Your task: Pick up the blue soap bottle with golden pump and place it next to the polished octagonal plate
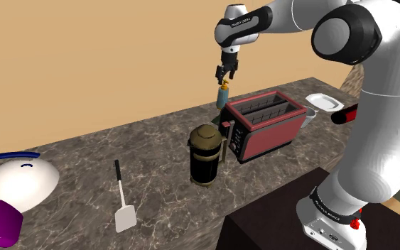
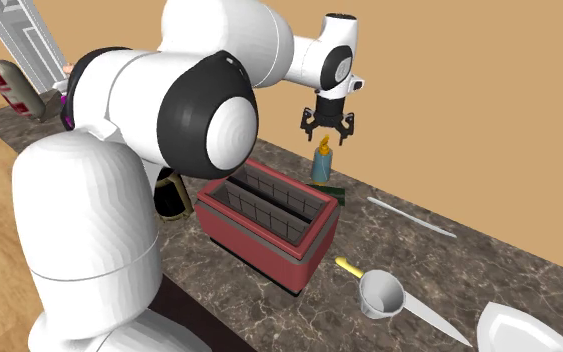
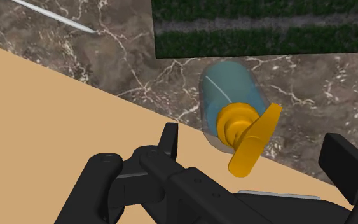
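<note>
While standing open and empty, gripper [image 1: 226, 76] is hovering over the upright blue soap bottle [image 1: 222, 98], bottle lying at six o'clock.

In the shoulder view, a short line of small dark lettering [image 1: 236, 21] runs along the arm's white wrist link [image 1: 251, 18], straight above the blue soap bottle [image 1: 222, 95]. It appears to read FRANKA EMIKA, though the letters are tiny. A second line of pale lettering [image 1: 331, 207] curves round the dark ring [image 1: 317, 199] at the arm's foot, well below the bottle and toward that view's right. It looks like the same brand name, but it cannot be read for certain.
</note>
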Robot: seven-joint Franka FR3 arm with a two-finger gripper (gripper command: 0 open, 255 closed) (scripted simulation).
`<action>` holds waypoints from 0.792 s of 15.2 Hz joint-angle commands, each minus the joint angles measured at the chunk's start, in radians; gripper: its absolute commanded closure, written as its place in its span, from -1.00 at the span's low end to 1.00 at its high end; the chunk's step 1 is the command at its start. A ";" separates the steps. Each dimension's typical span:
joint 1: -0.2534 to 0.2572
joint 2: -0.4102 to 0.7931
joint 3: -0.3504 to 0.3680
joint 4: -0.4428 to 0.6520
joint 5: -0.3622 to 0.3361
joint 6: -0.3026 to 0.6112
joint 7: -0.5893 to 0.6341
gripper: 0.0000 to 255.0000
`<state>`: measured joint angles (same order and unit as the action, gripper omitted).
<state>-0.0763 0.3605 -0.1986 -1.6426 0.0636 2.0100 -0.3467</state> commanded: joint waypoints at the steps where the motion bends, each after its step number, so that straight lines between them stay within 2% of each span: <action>1: 0.000 0.012 0.002 -0.018 0.003 0.030 0.000 -1.00; 9: 0.000 0.012 0.002 -0.017 0.003 0.030 0.000 -1.00; 10: 0.000 0.012 0.002 -0.017 0.003 0.030 0.000 1.00; 12: 0.000 0.012 0.002 -0.017 0.003 0.030 0.000 1.00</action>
<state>-0.0761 0.3722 -0.1973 -1.6596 0.0661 2.0400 -0.3467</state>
